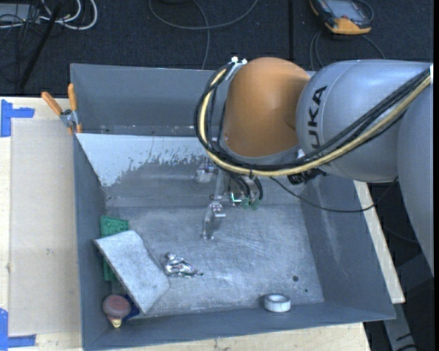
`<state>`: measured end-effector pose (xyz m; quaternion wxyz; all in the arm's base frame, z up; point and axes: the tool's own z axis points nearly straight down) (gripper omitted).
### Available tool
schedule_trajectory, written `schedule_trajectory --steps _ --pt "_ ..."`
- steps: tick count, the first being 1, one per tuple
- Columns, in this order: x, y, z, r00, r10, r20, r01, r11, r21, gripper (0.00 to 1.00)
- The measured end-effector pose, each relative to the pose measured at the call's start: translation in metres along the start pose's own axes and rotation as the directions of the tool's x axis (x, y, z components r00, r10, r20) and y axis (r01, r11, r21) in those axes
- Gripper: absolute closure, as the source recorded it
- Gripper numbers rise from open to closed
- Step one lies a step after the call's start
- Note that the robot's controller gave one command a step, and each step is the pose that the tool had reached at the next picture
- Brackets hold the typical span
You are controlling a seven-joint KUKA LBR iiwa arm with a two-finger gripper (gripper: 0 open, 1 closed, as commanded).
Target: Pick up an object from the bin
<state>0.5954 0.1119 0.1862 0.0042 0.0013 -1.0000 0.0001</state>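
Observation:
My gripper [211, 224] hangs under the arm's wrist over the middle of the bin, just above the bare floor, with nothing seen in it. The nearest loose thing is a small crumpled silver piece [180, 266], lying toward the front and a little left of the gripper. A white tape roll [276, 303] lies flat by the front wall, to the gripper's front right.
In the front left corner a grey flat block [134, 268] leans over a green piece [112, 227]. Beside it sits a brown-red round knob [117, 306]. The arm and its orange cover overhang the bin's back right.

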Motion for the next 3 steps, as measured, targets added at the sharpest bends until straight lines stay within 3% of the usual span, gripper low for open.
schedule_trajectory --steps 1,2,3 --pt "0.079 0.021 0.114 0.992 -0.127 0.005 0.127 0.992 0.000 0.00" --pt "0.078 0.020 0.112 0.992 -0.123 0.005 0.123 0.992 0.000 1.00" --pt "0.057 0.011 -0.053 0.989 -0.149 0.018 0.149 0.989 0.001 1.00"
